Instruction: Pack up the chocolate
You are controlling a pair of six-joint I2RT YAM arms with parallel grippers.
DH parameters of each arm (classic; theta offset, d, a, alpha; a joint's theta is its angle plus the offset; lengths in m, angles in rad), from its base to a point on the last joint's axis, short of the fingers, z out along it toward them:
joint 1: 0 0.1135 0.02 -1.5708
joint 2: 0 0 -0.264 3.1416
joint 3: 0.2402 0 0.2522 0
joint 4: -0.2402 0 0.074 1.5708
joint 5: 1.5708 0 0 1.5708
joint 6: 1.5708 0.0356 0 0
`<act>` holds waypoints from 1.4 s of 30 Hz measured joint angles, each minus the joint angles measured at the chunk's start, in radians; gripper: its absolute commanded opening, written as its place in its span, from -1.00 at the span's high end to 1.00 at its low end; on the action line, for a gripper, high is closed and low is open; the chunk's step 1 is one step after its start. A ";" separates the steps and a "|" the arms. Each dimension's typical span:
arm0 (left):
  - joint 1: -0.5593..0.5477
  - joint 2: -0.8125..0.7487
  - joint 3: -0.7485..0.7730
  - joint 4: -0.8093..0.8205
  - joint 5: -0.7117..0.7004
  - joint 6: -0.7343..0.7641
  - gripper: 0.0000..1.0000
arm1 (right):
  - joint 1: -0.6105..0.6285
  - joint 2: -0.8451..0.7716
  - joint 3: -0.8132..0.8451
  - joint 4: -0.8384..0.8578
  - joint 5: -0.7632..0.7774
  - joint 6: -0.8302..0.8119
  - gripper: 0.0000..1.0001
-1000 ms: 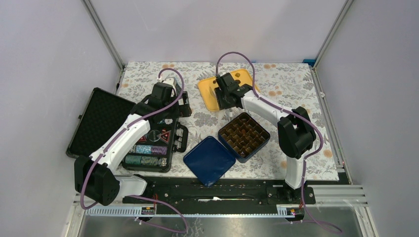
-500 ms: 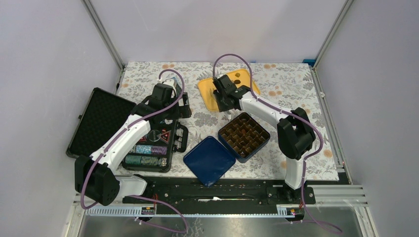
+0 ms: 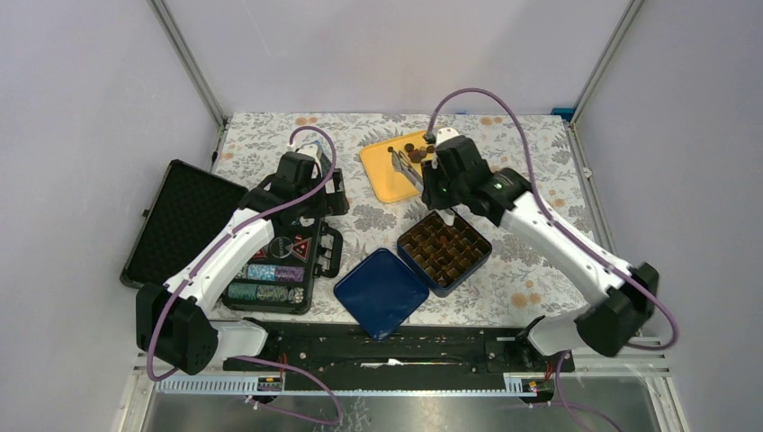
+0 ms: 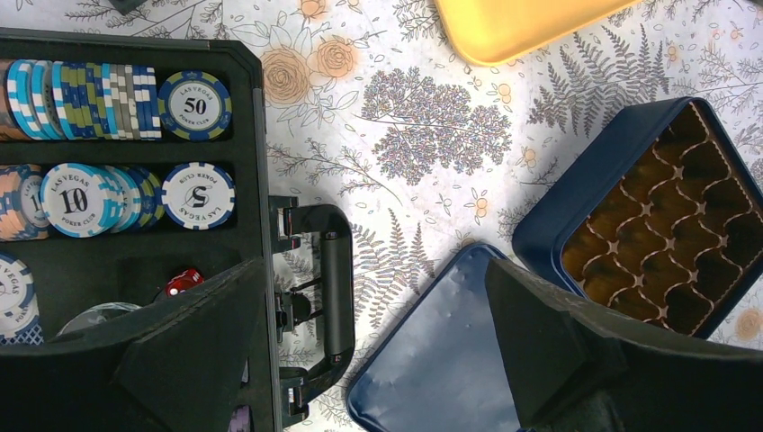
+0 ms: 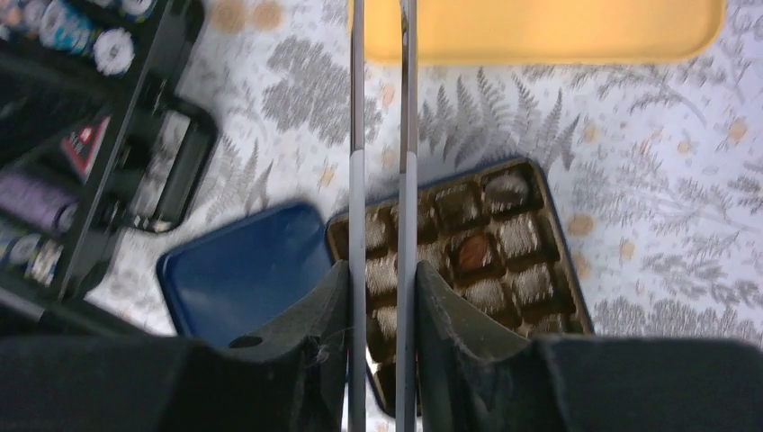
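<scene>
Chocolate point(image 3: 415, 150) lies as a cluster of dark pieces on the far part of the yellow tray point(image 3: 383, 177), at the far middle of the table point(image 3: 540, 171). You also have two brown pieces point(image 5: 472, 253) sitting in cells of the blue tin point(image 4: 543, 236), which stands open just near of the tray. Most of the cells you can see are bare brown cups. Its lid point(image 3: 381, 292) lies flat just beside the tin, on its near left.

Your right gripper point(image 5: 382, 279) has its jaws drawn narrow, pinching a pair of long metal tongs point(image 5: 357, 135). In the top view the tongs reach left over the tray, close to the pieces. You cannot tell whether their tips hold anything: they run out of the wrist view.

Your left gripper point(image 4: 378, 360) stands wide and holds nothing, hanging over the right edge of the open chip case point(image 4: 256, 135) on the left, well apart from the chocolate
</scene>
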 measured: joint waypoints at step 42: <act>0.000 0.002 -0.011 0.056 0.068 -0.062 -0.98 | 0.012 -0.411 -0.362 -0.260 -0.237 0.039 0.45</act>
